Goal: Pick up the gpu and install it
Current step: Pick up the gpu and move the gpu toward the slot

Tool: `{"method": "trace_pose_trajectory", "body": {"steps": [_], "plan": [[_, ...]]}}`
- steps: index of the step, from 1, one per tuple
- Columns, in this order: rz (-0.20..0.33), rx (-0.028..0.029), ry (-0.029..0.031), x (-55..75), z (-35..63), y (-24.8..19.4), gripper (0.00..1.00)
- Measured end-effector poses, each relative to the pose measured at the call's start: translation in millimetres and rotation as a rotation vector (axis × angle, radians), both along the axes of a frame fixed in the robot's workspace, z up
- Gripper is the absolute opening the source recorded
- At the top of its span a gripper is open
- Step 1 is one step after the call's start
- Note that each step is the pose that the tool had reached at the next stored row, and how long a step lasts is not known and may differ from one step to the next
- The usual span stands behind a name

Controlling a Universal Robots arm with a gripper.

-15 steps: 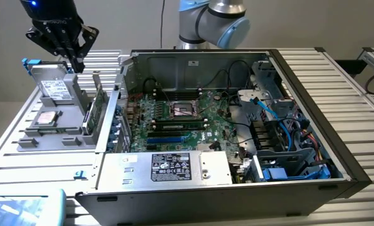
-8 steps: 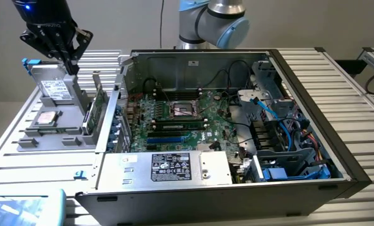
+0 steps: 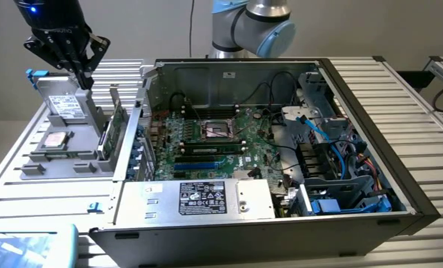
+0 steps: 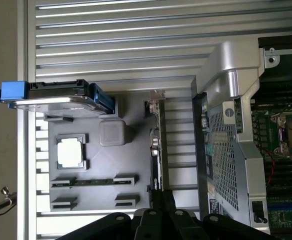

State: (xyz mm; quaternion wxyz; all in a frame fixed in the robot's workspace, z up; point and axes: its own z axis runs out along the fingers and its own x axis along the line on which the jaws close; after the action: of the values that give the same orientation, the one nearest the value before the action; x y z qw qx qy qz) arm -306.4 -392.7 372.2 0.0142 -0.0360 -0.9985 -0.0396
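1. Standing on its edge, the gpu (image 3: 117,125) (image 4: 157,145) sat in a slot of the grey tray (image 3: 65,167) (image 4: 101,165), on the side nearest the open computer case (image 3: 236,60), with its silver bracket (image 4: 157,95) at one end.
2. Above the tray hung the gripper (image 3: 83,84) (image 4: 163,200), fingers drawn narrow and nearly together, gripping nothing; in the wrist view it lined up with the card's edge.
3. Beside it, a hard drive (image 3: 63,105) (image 4: 56,100) stood upright in the tray.
4. Inside the case lay the motherboard (image 3: 214,134).

A tray (image 3: 72,167) lies beside the computer case (image 3: 281,234) (the exterior view's left); the gpu (image 3: 110,137) stands upright in it.
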Motion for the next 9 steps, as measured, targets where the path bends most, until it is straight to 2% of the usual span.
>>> {"method": "trace_pose_trajectory", "body": {"steps": [8,9], "plan": [[0.0,0.0,0.0,0.0,0.0,0.0,0.13],[0.0,0.0,0.0,0.0,0.0,0.0,0.19]]}}
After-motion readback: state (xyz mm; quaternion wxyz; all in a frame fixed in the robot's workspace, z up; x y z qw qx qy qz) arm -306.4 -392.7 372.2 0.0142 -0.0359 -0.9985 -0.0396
